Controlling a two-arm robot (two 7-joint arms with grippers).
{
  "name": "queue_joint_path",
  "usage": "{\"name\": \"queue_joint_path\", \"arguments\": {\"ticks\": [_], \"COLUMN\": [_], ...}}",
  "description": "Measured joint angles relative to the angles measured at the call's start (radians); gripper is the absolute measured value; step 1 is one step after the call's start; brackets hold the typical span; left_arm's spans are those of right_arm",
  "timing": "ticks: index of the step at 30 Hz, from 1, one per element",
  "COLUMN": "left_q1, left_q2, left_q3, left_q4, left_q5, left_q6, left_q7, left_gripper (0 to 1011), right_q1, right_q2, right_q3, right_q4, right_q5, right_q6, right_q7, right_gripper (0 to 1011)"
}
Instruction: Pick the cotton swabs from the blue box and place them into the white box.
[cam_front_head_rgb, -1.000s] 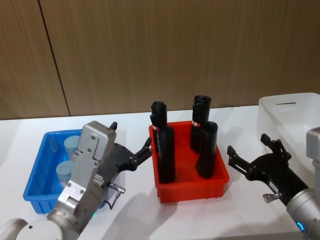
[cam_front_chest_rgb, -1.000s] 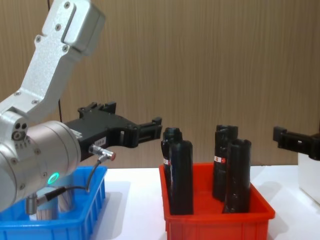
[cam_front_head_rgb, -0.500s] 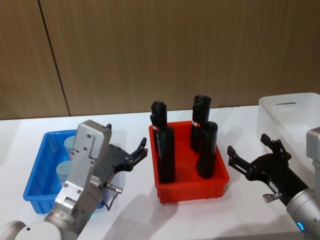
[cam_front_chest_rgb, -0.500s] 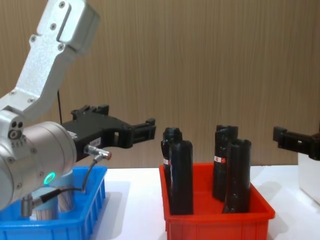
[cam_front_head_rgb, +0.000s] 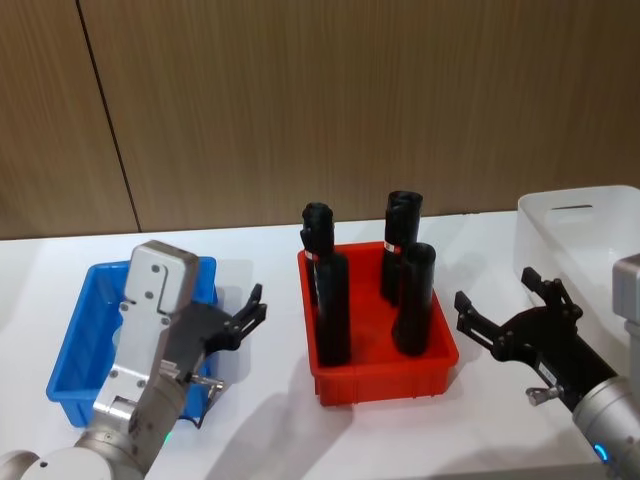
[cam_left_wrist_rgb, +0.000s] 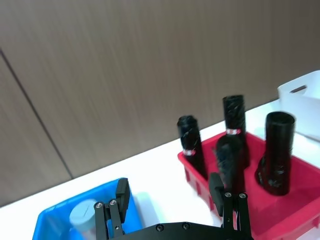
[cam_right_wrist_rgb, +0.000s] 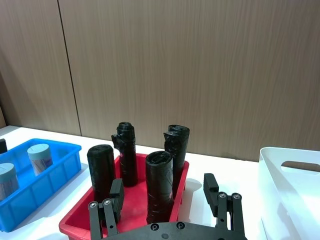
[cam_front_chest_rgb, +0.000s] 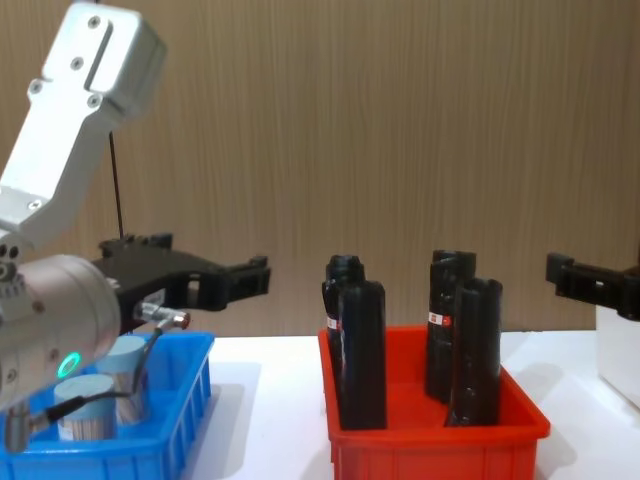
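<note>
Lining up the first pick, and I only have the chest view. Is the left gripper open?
Observer: Yes. The left wrist view shows the left gripper with its fingers spread wide.
Operator: Where's the white box?
Observer: The white box stands at the robot's far right, past the red bin.
Operator: And the right gripper?
Observer: The right gripper is open, between the red bin and the white box.

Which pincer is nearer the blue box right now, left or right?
Left. The left pincer hangs open above the blue box's right edge. The right pincer sits beyond the red bin, beside the white box.
</note>
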Motion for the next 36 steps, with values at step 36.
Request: {"name": "queue_joint_path", "arguments": {"ticks": [36], "left_q1": [-0.030], "left_q2": [-0.019], "left_q3": [-0.095], "left_q4": [0.172], "left_q5": [-0.212], "left_q6": [0.151], "left_q7": [0.131], "left_gripper": [1004], "right_q1": [0.000], "right_q2": [0.000], "right_q3": [0.000], "right_q4": [0.000], "right_q5": [0.000], "right_q6": [0.000], "right_q7": [0.000], "right_gripper": [1002]}}
